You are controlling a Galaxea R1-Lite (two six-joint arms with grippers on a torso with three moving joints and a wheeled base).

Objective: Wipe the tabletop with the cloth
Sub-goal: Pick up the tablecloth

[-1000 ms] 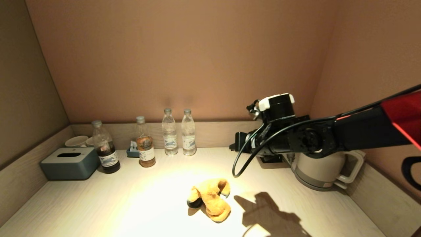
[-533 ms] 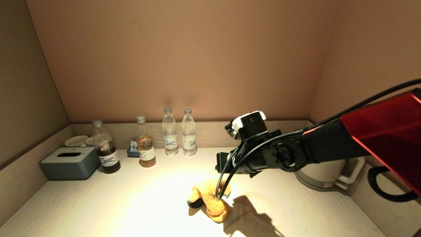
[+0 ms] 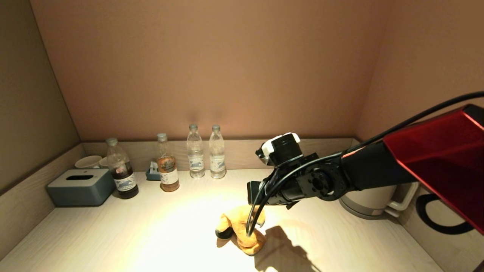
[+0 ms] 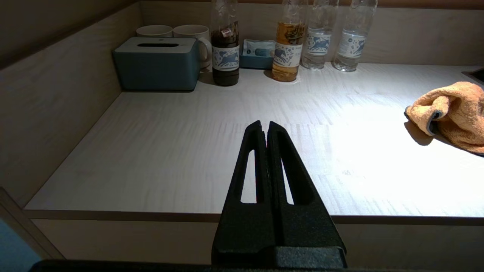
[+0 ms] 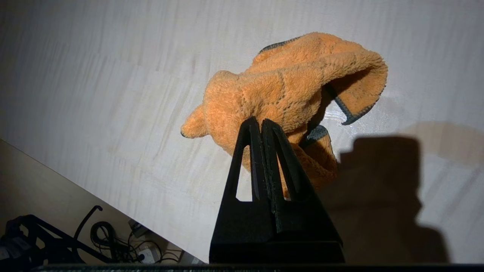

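Note:
A crumpled orange cloth point(image 3: 242, 228) with a grey hem lies on the pale wooden tabletop point(image 3: 151, 230), near its front middle. It also shows in the right wrist view point(image 5: 287, 87) and the left wrist view point(image 4: 453, 113). My right arm point(image 3: 306, 183) reaches in from the right and hangs just above the cloth. My right gripper point(image 5: 261, 122) is shut and empty, its tips pointing down at the cloth with a gap between them and it. My left gripper point(image 4: 264, 124) is shut and empty, parked well above the table's front edge, left of the cloth.
Several bottles point(image 3: 194, 151) stand along the back wall. A blue-grey tissue box point(image 3: 80, 187) and two cups point(image 3: 88, 162) sit at the back left. A white kettle point(image 3: 372, 196) stands at the back right. Walls close in on three sides.
My right arm has swung left and down from in front of the kettle to over the cloth; its shadow has slid to the cloth. The cloth has not moved.

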